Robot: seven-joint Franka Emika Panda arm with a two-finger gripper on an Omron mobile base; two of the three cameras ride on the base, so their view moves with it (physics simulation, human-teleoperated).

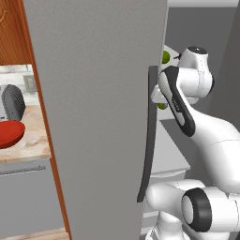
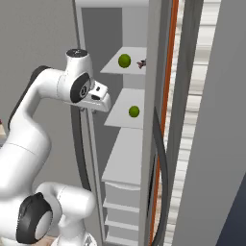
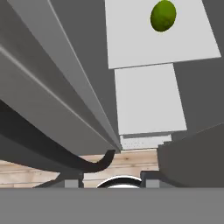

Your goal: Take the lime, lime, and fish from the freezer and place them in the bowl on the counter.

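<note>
The grey freezer point(image 2: 126, 158) stands open, its door point(image 1: 93, 117) swung out in front of the left base camera. One lime point(image 2: 124, 60) sits on the upper shelf with the dark fish point(image 2: 141, 63) just right of it. The second lime point(image 2: 134, 111) lies on the shelf below, also visible as a green lime point(image 3: 163, 15) in the hand view. My gripper point(image 2: 103, 102) hovers at the freezer's open left edge, between the two shelf levels and apart from both limes; it is open point(image 3: 111, 180) and holds nothing. The red bowl point(image 1: 9, 132) rests on the marbled counter point(image 1: 33, 140) to the left.
The door's long dark handle point(image 1: 147, 136) runs close beside my forearm. A dark toaster point(image 1: 13, 102) stands behind the bowl. Lower grey shelves and drawers point(image 2: 122, 197) fill the freezer's bottom. Wooden floor point(image 3: 127, 159) shows below the hand.
</note>
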